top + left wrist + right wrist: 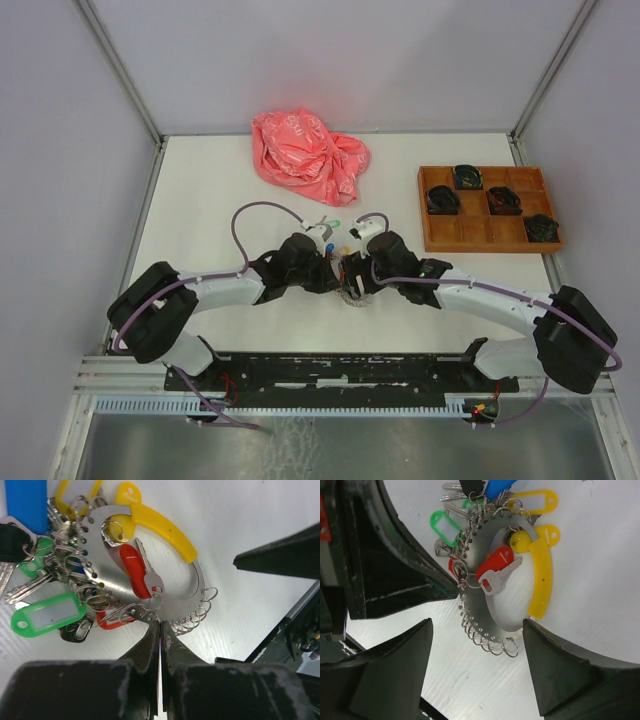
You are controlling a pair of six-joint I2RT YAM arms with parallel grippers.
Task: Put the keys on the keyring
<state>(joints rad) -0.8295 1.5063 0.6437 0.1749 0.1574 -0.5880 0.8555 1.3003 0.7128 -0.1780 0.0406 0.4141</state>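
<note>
**keyfob_99:** Top view first. The left tool and right tool sit nose to nose over the keyring, mid-tabletop. It's too small here to tell how open either one is. My worry is that they're packed so tight that one nudge bumps the other arm, or drags the whole bunch sideways.

**ringo_k:** Left wrist view sorts out the left tool. Its fingers are pressed flat together with no gap showing, and the tips are right at the keyring's rim. That's where the small ring through the red key sits. I can't tell if it pinches that ring, the rim, or nothing at all. If it's only thin wire in there, I'd guess it slips or twists out the moment anything tugs. The green key is buried in the bunch at the far left, and I can't tell if it's threaded.

**keyfob_99:** Right wrist view: the right tool is wide open and holds nothing. Its fingers are spread either side of the keyring's lower end and touch nothing I can see. The red key lies across the keyring's hollow, with its head just beside the left tool's tip.

**ringo_k:** So the risk there is that if it closes from that spot, it probably grabs the row of empty rings and not a key. That would yank the keyring out of the left tool.
</note>
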